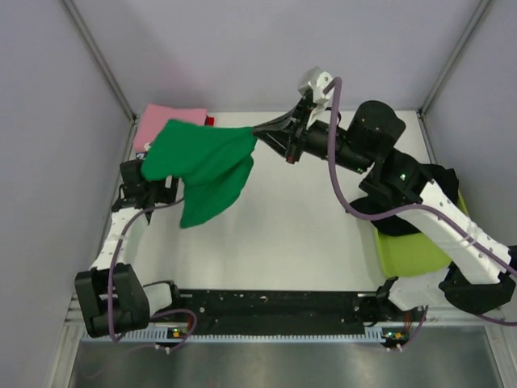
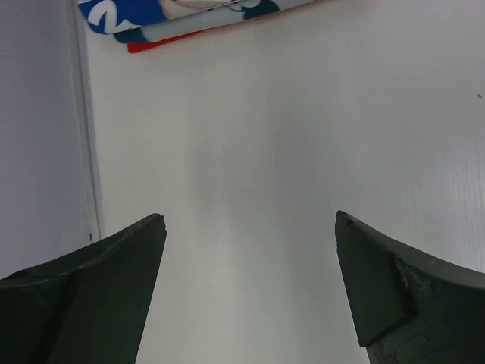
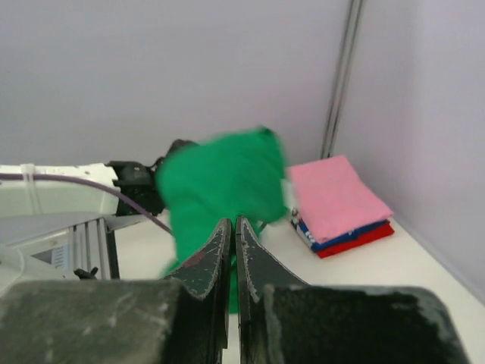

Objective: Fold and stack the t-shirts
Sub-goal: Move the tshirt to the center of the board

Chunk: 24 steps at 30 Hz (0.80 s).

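the right gripper [image 3: 233, 224] is pinched tight on the green t-shirt [image 1: 206, 166]. its two fingers are pressed together with a fold of the cloth caught between them, as the right wrist view shows. seen from above, the grip sits at the shirt's right-hand edge. the shirt hangs in the air over the back left part of the table [image 1: 291, 234], spreading leftward from the pinch in a loose bunch, with one lobe drooping toward the near side. it is crumpled, not folded.

the left gripper [image 2: 250, 218] stands wide open with nothing between its fingers [image 2: 121, 288]. its own camera looks past them at bare table. from above it lies below the left end of the hanging shirt, partly hidden by the cloth, and whether it touches the cloth cannot be told.

in the far left corner of the table sits a stack of folded t-shirts, with the pink t-shirt [image 3: 337, 197] on top. the blue-white printed t-shirt [image 2: 136, 11] lies under it and the red t-shirt [image 2: 151, 45] at the bottom. in the overhead view the green shirt covers part of this stack. a lime-green tub [image 1: 412, 255] sits at the right side of the table, partly under the right arm
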Each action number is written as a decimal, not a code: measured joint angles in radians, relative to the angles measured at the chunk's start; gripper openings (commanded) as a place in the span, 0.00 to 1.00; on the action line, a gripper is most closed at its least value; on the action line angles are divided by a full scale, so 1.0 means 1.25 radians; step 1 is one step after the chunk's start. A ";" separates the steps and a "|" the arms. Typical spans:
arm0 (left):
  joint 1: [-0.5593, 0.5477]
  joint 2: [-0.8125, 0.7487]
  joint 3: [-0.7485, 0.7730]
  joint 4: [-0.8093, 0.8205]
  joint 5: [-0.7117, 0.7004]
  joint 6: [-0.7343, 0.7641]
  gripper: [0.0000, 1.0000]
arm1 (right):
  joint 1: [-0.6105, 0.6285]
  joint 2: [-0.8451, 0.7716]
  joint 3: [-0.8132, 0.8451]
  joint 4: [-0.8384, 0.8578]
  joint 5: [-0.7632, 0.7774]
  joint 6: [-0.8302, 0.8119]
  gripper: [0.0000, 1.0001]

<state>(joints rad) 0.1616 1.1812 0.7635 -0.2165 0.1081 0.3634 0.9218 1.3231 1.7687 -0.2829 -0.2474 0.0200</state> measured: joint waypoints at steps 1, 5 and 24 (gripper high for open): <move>0.008 0.004 0.004 0.001 -0.012 -0.001 0.97 | 0.000 -0.005 -0.023 0.013 0.005 0.002 0.00; 0.056 0.026 0.038 0.004 -0.069 -0.007 0.98 | -0.019 -0.027 -0.150 0.064 0.070 0.038 0.00; 0.141 0.064 0.143 -0.116 0.122 0.045 0.93 | -0.303 0.426 -0.275 -0.180 0.392 0.174 0.78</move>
<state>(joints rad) 0.3378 1.2610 0.9424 -0.3618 0.2604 0.4202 0.5434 1.8561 1.4250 -0.5083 0.2432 0.2379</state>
